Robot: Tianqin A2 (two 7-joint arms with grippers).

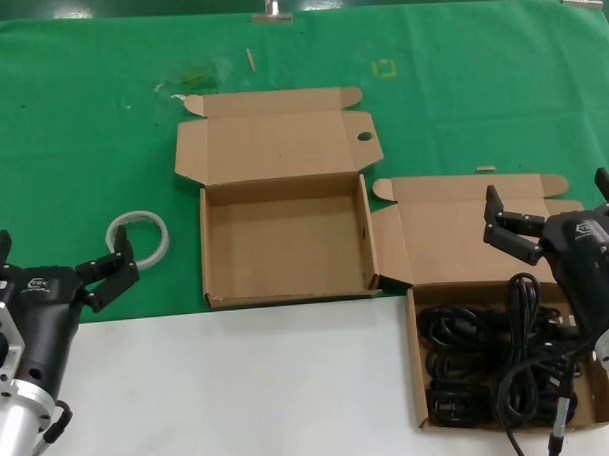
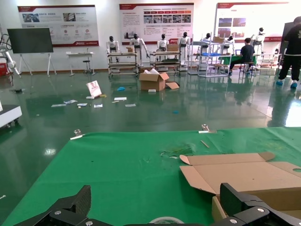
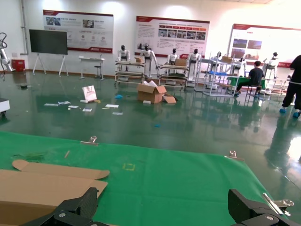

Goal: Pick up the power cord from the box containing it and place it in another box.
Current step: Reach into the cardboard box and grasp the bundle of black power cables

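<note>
The black power cord (image 1: 467,365) lies in coiled bundles in the right cardboard box (image 1: 417,369), which has a wide side flap (image 1: 390,247) and an open lid (image 1: 455,238). The other box (image 1: 213,241) sits left of it, its floor bare and its lid (image 1: 271,139) open with corner tabs and a round hole. My right gripper (image 1: 554,209) is open and empty, hovering over the back of the cord box; the right wrist view shows its fingers (image 3: 80,207) spread over green cloth. My left gripper (image 1: 60,259) is open and empty at the left; it also shows in the left wrist view (image 2: 160,209).
A white tape ring (image 1: 138,239) lies on the green cloth (image 1: 80,116) between my left gripper and the bare box. The white table front (image 1: 240,390) lies below the cloth. Metal clips (image 1: 271,7) hold the cloth's far edge.
</note>
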